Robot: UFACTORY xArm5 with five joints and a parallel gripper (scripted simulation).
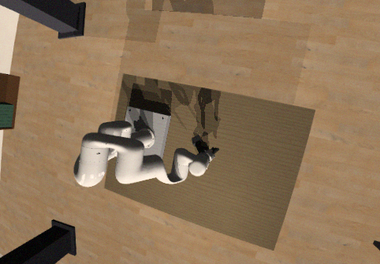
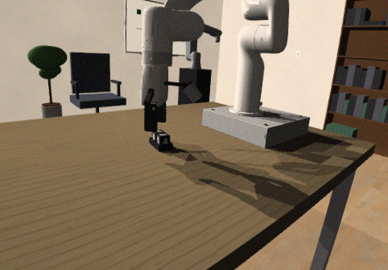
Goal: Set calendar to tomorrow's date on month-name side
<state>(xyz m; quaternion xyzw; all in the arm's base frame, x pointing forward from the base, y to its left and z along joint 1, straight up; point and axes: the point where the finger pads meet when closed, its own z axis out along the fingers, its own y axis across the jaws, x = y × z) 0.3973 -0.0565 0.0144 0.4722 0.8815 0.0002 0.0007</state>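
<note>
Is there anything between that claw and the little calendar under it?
Nothing. In the exterior view the open gripper hangs just above the calendar on the table, with only a thin gap of air between them.

We see bare table [image 2: 101, 204] left, near and far of the calendar [image 2: 161, 141]; the grey base block [image 2: 257, 125] bars the right, well apart.
</note>
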